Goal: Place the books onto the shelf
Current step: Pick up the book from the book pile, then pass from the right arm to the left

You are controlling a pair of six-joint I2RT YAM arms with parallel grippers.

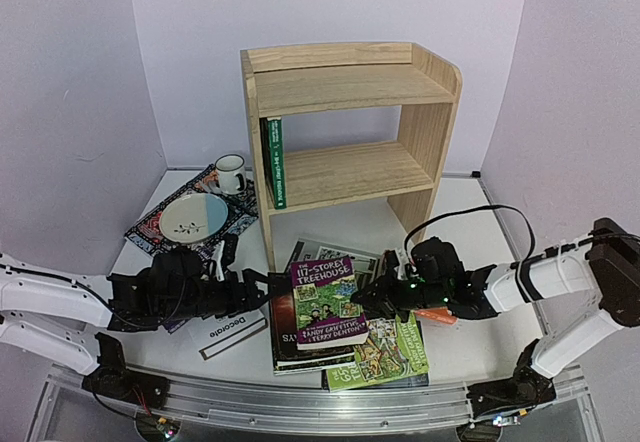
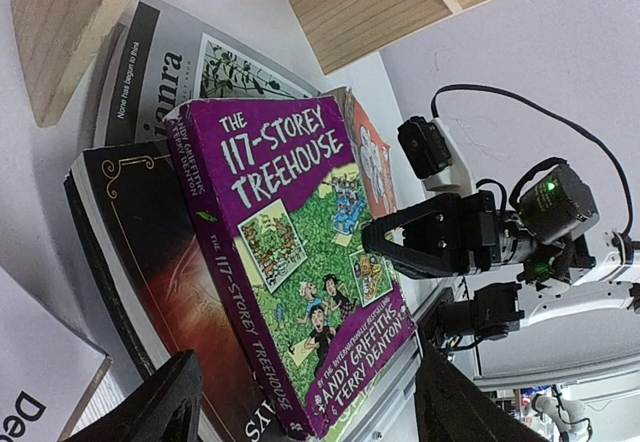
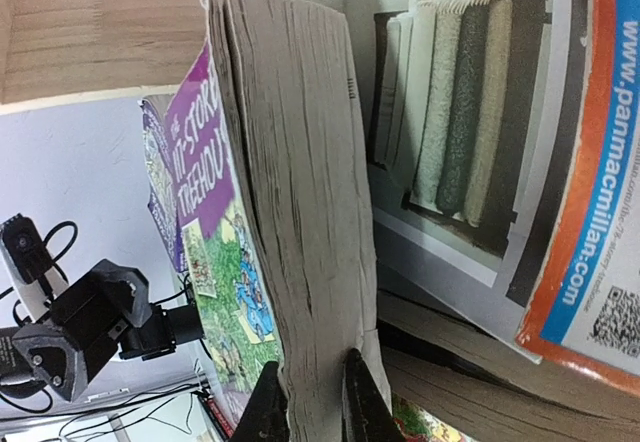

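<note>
A purple book (image 1: 328,302) titled "The 117-Storey Treehouse" is held tilted up above a pile of books in front of the shelf (image 1: 350,92). My right gripper (image 1: 385,297) (image 3: 312,402) is shut on the purple book's page edge (image 3: 300,162). Beneath it lie a dark book (image 1: 285,334), a green book (image 1: 385,357), an orange book (image 1: 435,314) and a grey magazine (image 1: 335,252). My left gripper (image 1: 272,285) (image 2: 310,412) stands open at the pile's left side, its fingers (image 2: 165,402) wide on either side of the purple book's (image 2: 290,262) near corner. A green book (image 1: 275,162) stands upright on the shelf's lower tier.
A white "Decorate" book (image 1: 228,330) lies under my left arm. A bowl (image 1: 193,215) and a mug (image 1: 230,172) sit on a patterned mat (image 1: 150,227) left of the shelf. A cable loops over my right arm (image 1: 470,217).
</note>
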